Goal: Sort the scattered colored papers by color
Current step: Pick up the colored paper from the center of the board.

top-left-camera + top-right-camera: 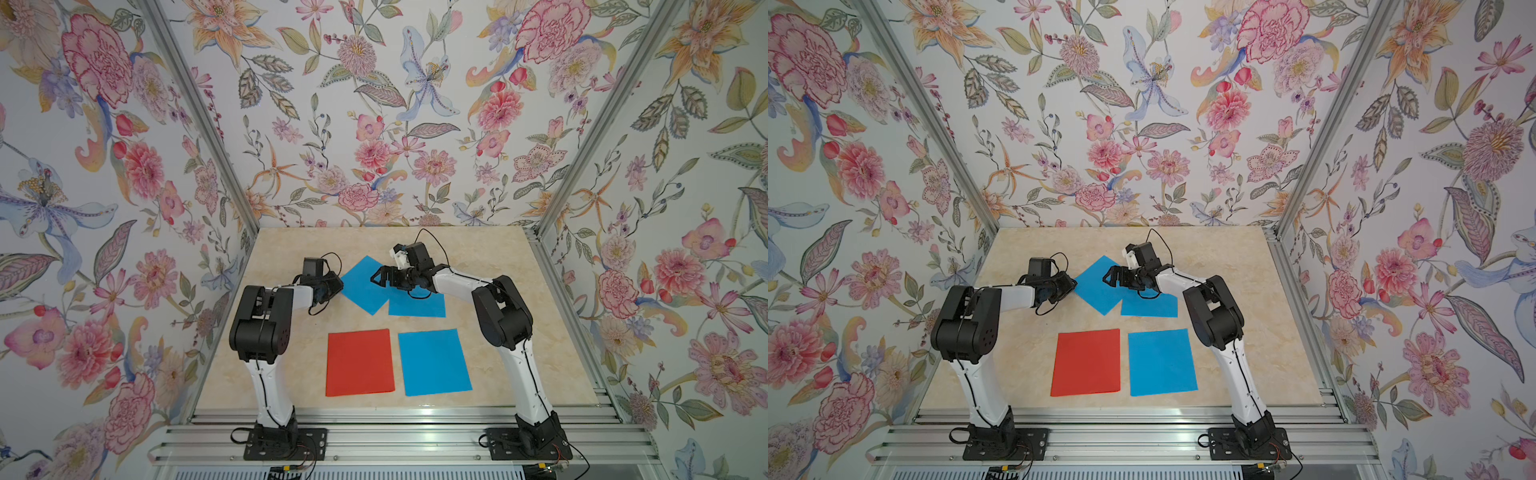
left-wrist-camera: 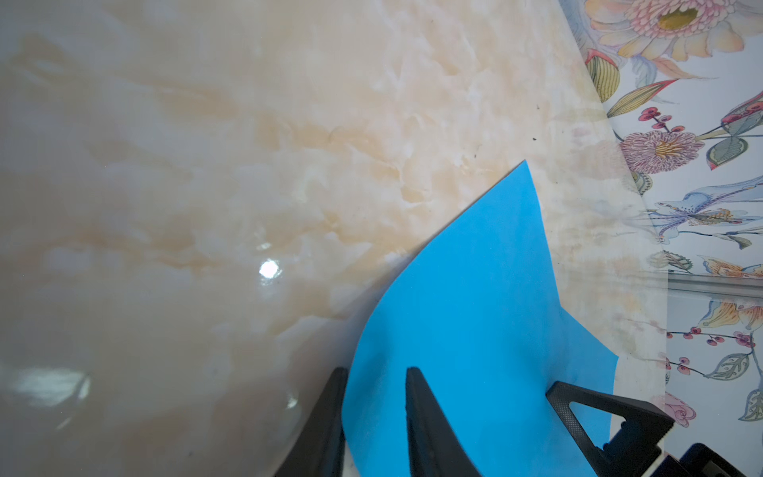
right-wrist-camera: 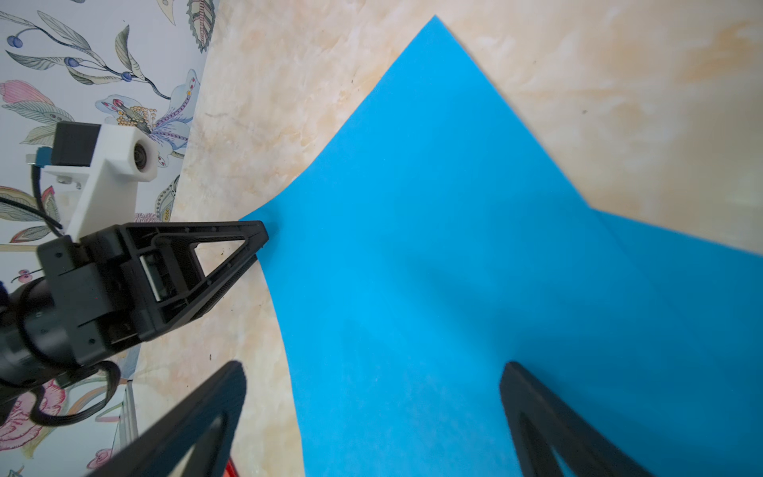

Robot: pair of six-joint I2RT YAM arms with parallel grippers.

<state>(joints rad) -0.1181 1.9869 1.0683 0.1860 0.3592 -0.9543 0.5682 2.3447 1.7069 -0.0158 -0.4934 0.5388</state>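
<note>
Top views both show floral wallpaper point(image 1: 374, 104) on three sides of a marble-look table point(image 1: 478, 257). The left arm point(image 1: 266, 324) and right arm point(image 1: 503, 316) reach in from an aluminium rail point(image 1: 395, 415) at the near edge.

Four colored papers are in sight. At front ctr, a red-orange sheet point(image 1: 360, 362) lies flat just beside a front blue sheet point(image 1: 434, 361). The red is on the left, edges approx parallel, w/ a thin strip of table between them. Farther back, a tilted blue sheet point(image 1: 361, 286), set corner-on like a diamond, overlaps a second blue sheet point(image 1: 415, 307) at one corner. The right wrist view suggests the tilted one lies on top.

The right gripper point(image 1: 380, 276) hangs over the tilted blue sheet, jaws wide apart and holding nothing; its wrist view shows mostly blue paper between them.

The left gripper point(image 1: 334, 286) sits at that sheet's left corner. Its wrist view shows the jaws a little apart, one finger over the blue and the other at the paper's edge. The corner there curls up off the table.
</note>
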